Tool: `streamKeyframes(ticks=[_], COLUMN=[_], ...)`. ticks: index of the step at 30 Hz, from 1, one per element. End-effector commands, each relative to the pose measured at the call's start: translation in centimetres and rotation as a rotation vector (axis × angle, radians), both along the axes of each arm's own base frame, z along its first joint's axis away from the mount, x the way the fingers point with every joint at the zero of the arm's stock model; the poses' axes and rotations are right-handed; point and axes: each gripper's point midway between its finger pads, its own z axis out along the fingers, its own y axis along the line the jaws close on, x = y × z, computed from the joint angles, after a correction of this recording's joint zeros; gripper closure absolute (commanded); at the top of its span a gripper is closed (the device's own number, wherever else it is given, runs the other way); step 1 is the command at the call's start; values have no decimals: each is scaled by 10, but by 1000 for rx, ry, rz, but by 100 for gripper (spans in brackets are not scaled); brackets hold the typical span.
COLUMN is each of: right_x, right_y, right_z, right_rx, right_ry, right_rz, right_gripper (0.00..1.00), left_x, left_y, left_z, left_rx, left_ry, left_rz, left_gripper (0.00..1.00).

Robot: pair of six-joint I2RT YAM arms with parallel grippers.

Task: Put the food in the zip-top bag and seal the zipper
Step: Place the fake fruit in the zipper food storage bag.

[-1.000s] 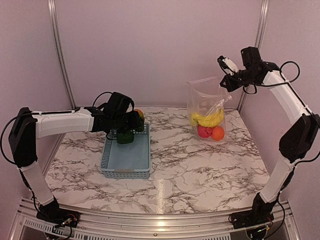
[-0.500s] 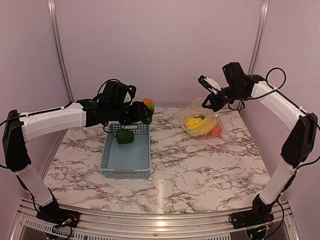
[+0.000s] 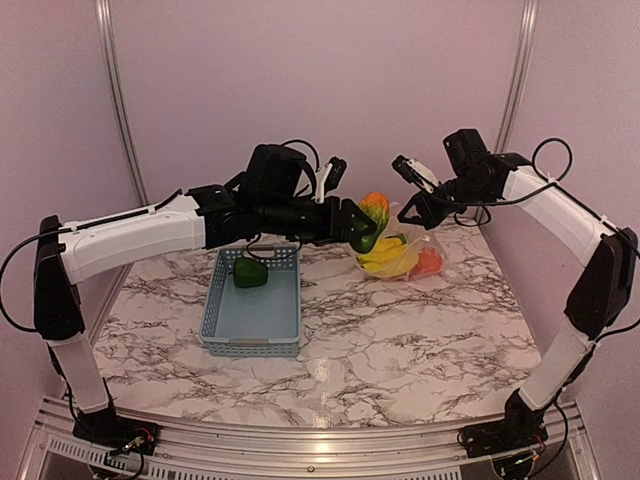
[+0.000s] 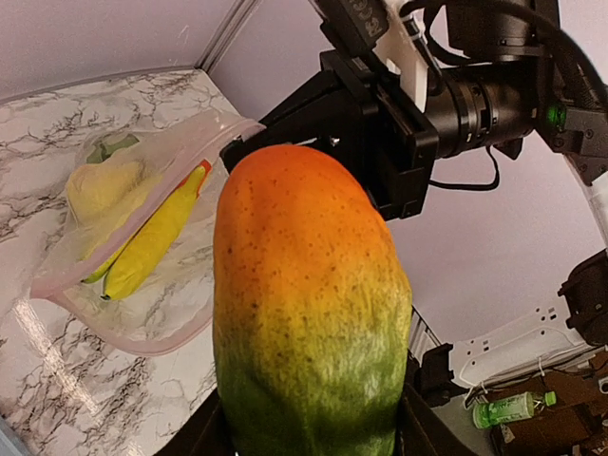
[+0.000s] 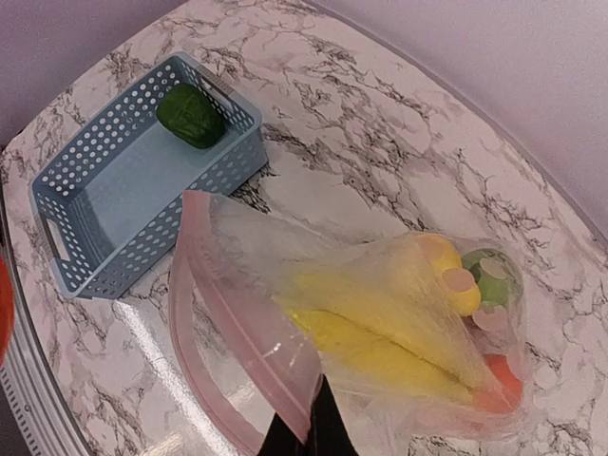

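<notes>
The grey-blue slatted basket (image 3: 250, 348) sits on the marble table (image 3: 400, 340), closest to the arm bases. A dark green pepper (image 3: 250, 273) lies alone at the basket's far end. Beyond the basket's far right corner and up off the table, the left gripper (image 3: 358, 228) is clamped on a mango (image 3: 374, 210), orange at the tip and green at the gripped end. The left wrist view shows the mango (image 4: 309, 304) right at the open mouth of the zip-top bag (image 4: 142, 285); whether the two touch cannot be told.

The zip-top bag (image 3: 405, 255) lies slumped on the table to the right of the basket and a little farther back. It holds yellow bananas (image 5: 380, 351), a green fruit (image 5: 494, 275) and something orange-red (image 3: 428, 262). The right gripper (image 3: 412, 203), fingers together, pinches the bag's rim and lifts the mouth towards the basket. The pinkish zipper (image 5: 249, 334) strip is unsealed.
</notes>
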Motion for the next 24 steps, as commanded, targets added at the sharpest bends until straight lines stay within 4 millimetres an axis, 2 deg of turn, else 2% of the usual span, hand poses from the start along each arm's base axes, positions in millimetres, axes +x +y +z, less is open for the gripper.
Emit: streamKeyframes(ticks=[1,9,15,19,24], right_x=[-14,-24,-37,-42,-51], right_y=[9,13,19,19,21], right_z=[26,33,29,30,29], right_rx=[78,112,121,125,142], right_ry=[-18,-15,2,1,7], right_rz=[39,68,113,127,157], right_gripper=[100,100,100,100,100], left_x=[-15,-9,12,31,57], left_y=[-20,-34,-41,-36,-26], left_z=[-26,-56,-68,-77,-73], left_rx=[16,30,3,-51,-140], left_ry=[108,217,312,400,420], left_rz=[-94,-76,26,123,211], left_gripper=[64,65,66,68,68])
